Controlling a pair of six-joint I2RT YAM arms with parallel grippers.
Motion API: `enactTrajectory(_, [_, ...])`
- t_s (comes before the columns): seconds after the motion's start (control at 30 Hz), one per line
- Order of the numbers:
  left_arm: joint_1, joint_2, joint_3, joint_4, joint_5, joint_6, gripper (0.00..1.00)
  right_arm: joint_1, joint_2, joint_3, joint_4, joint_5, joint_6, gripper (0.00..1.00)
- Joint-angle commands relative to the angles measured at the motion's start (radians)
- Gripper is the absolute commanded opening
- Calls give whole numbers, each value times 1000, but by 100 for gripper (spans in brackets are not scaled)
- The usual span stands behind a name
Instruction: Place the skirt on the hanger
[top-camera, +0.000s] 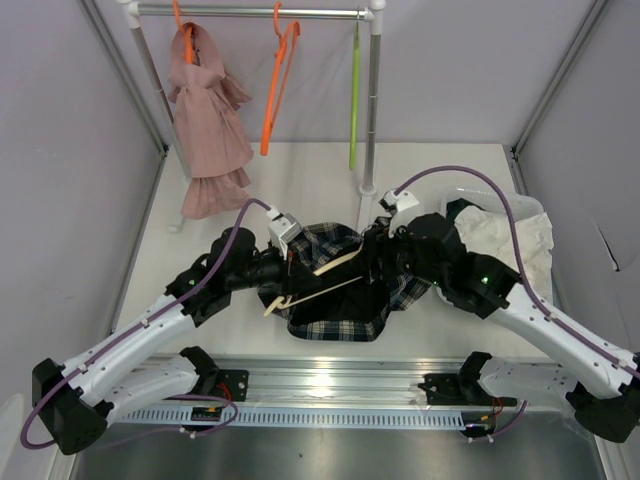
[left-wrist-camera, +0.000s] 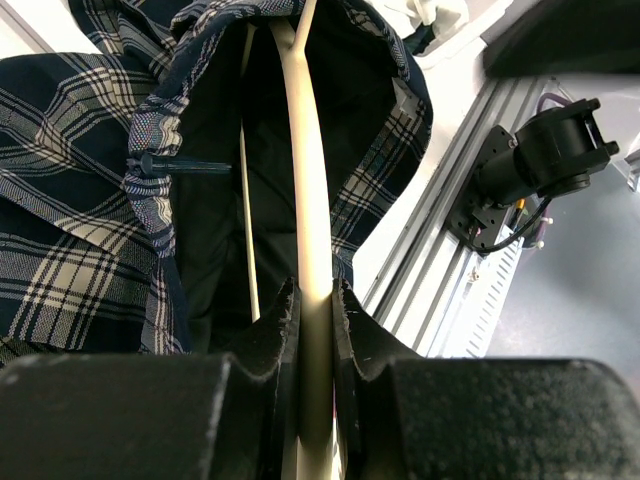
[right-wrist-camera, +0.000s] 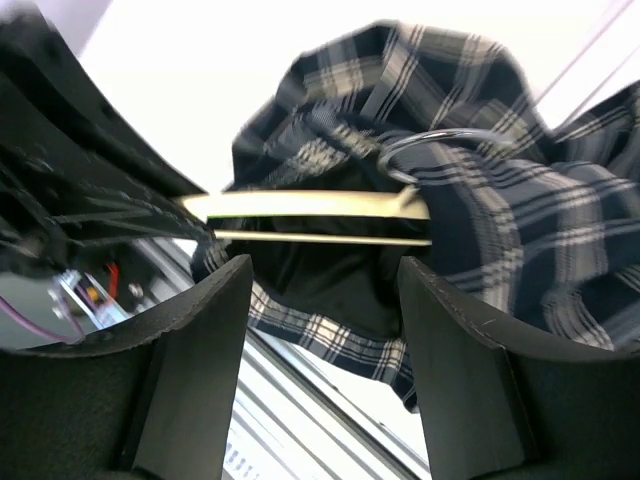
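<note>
Left pincer clamps hanger — it runs rightward into skirt.

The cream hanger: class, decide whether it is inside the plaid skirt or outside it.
Partly inside: the hanger runs into the dark opening of the skirt, while the left fingers clamp its near end outside.

Even bright overhead lighting, soft faint shadows on the tabletop, glare whitening background in wrist views, right wrist view blurred, near pincer bodies out of focus
</note>
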Motion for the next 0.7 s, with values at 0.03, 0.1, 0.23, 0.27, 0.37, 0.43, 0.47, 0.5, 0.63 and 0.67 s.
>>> enactTrajectory(0.03, [-4, -5, 30, 78, 10, 9, 0, 15, 46, -39, 79, 0, -81, 64])
enactTrajectory(0.1, [-4, -5, 31, 76, 10, 11, 0, 9, 79, -38, 79, 17, -78, 64])
enactTrajectory(0.23, [-4, -8, 28, 72, 12, 14, 0, -5, 126, -27, 94, 55, -56, 62])
enactTrajectory(0.27, [-4, -10, 28, 72, 12, 15, 0, -7, 132, -29, 114, 48, -58, 62])
enactTrajectory(0.37, [-4, -7, 34, 66, 18, 18, 0, 3, 143, -36, 143, 43, -92, 61])
enactTrajectory(0.43, [-4, -7, 40, 61, 15, 23, 0, 7, 148, -38, 140, 69, -125, 62])
enactTrajectory(0.47, [-4, -3, 42, 58, 15, 23, 0, 7, 148, -44, 140, 81, -133, 62])
enactTrajectory(0.5, [-4, -2, 45, 56, 16, 24, 0, 7, 146, -47, 139, 94, -139, 62])
enactTrajectory(0.63, [-4, 1, 46, 56, 15, 27, 0, 0, 120, -78, 183, 92, -133, 63])
enactTrajectory(0.67, [-4, 1, 46, 56, 16, 27, 0, -2, 114, -85, 192, 88, -125, 63])
